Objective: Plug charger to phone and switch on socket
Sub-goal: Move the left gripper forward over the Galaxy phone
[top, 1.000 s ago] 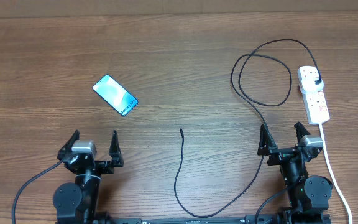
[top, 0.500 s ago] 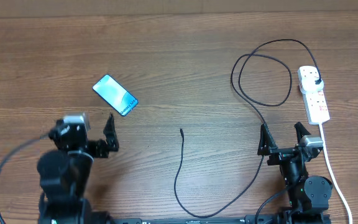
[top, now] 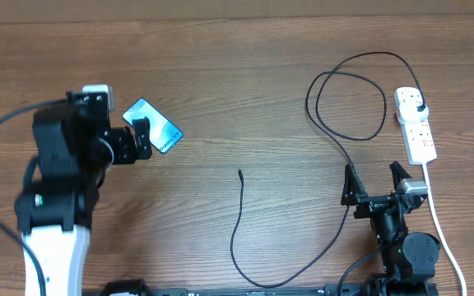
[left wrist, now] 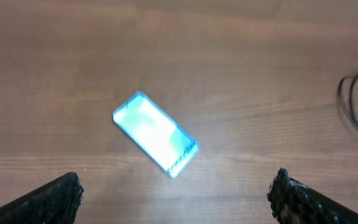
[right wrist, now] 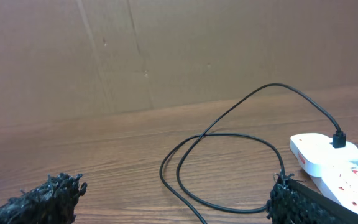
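A brown wood-grain table is filling the left wrist view, and we are looking almost straight down at it. The left claw is hanging wide apart and gripping nothing, its two black fingers showing only in the bottom corners. The phone is lying flat and slantwise just ahead of the claw, between the lines of its fingers and touching neither, with its light blue screen facing up. A blurred dark curve of cable is crossing the picture's edge, well off to the claw's right.

In the right wrist view, we are looking low across the table towards a plain brown wall. The right claw is also standing wide apart and empty. The charger, a thin black cable, is looping on the wood ahead of this claw. Its plug head is sitting in the white socket, ahead of the right finger.

From overhead, we are seeing the left claw hanging over the phone's near-left side, one finger overlapping its edge. The charger's connector tip is lying on bare wood to the left of the right claw, well apart from the phone. The socket is lying ahead and to the right of the right claw, its white cord trailing back past that claw's right side. We cannot tell how its switches are standing.
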### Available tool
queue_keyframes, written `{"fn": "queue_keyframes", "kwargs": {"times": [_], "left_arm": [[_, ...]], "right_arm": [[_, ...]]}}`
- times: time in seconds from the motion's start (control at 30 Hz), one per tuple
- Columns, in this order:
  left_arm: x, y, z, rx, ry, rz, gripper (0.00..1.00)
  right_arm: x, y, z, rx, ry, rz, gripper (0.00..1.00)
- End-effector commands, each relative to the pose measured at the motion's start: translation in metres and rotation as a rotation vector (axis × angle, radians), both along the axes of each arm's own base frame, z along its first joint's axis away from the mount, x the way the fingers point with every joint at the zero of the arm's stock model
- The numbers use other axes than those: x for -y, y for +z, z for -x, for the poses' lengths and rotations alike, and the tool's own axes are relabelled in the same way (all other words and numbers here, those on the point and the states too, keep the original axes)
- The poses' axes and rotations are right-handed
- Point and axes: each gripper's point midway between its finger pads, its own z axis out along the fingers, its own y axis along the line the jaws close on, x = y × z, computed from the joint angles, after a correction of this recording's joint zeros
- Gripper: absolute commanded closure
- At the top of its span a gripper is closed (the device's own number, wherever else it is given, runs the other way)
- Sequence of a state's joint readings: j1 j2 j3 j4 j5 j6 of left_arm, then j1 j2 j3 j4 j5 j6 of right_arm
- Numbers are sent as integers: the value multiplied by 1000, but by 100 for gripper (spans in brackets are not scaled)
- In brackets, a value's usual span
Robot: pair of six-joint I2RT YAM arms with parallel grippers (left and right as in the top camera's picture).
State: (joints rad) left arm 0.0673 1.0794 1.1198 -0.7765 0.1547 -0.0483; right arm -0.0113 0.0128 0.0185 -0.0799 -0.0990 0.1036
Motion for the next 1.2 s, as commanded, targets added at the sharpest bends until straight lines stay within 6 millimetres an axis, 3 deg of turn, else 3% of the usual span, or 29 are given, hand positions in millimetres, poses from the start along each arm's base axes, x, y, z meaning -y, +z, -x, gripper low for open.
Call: {"fn": "queue_keyframes", "kwargs": {"times": [0.0, 0.2, 0.47, 0.9, 1.17], "left_arm": [[1, -9, -13, -88, -21, 3, 0], [0, -56, -24, -251, -22, 18, 0], [2, -92, -31, -365, -26, 41, 0], [4, -96, -34, -377, 9, 73, 0], [27, -92, -40, -346, -45, 68, 0]], "right_arm": [[0, -2, 0, 3, -4, 6, 0], [0, -2, 0, 3, -4, 7, 0], [0, -2, 0, 3, -4, 6, 0], [0, -2, 0, 3, -4, 7, 0], [0, -2, 0, 3, -4, 6, 0]]}}
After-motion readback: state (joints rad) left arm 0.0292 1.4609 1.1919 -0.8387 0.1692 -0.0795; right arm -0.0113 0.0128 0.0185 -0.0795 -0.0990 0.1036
